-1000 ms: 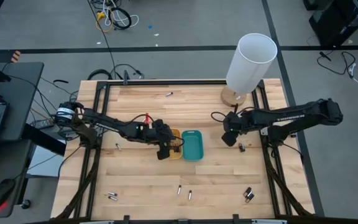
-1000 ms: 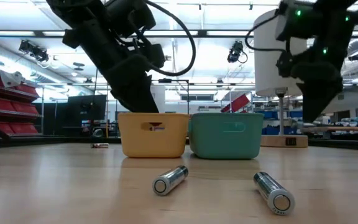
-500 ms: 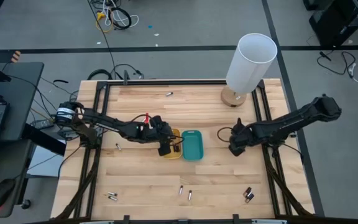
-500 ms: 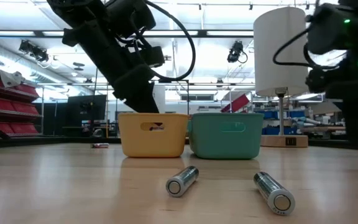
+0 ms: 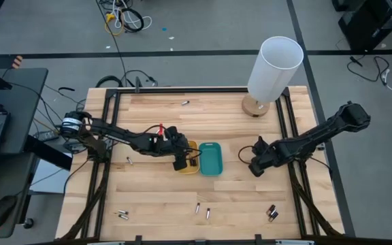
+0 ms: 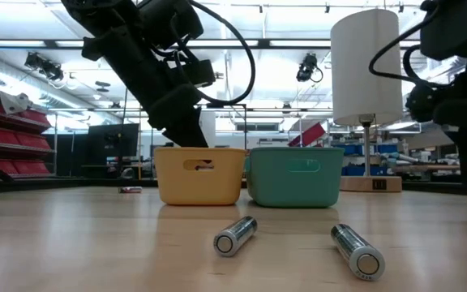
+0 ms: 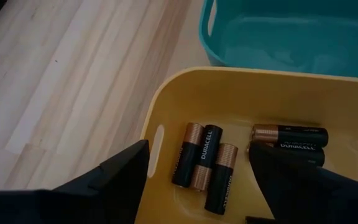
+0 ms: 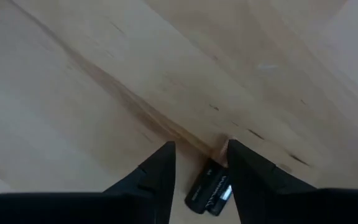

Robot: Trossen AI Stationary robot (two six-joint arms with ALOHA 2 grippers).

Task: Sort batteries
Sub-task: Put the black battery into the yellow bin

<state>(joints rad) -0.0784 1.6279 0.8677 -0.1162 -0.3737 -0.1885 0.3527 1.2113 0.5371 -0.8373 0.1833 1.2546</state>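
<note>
A workshop with shelves and ceiling lights lies behind a pale wooden tabletop (image 5: pixel 162 190), and the yellow tray (image 5: pixel 190 158) near its middle serves as the landmark here. Well off the tray's left near corner, two batteries (image 5: pixel 122 215) lie loose on the wood.

The left claw (image 5: pixel 180 160) hangs over the tray itself, fingers apart and empty. Its wrist view looks down at a slant on five dark, copper-capped cells (image 7: pixel 204 160) lying on the tray floor between the fingers, so it seems to be placed there because a cell has been let go into the tray.

Touching the tray's right side stands the teal tray (image 5: pixel 210 158), which looks empty from the left wrist. Near the front edge, below both trays, two silvery cells (image 6: pixel 235 235) lie unsorted.

Further right of the tray, the right claw (image 5: pixel 256 167) is low over the bare wood, fingers apart with two small dark cells (image 8: pixel 208 191) lying side by side between their tips, not yet clamped; it looks lined up to pinch one of them. Beyond, a white lamp (image 5: pixel 273 67) stands at the far right.
</note>
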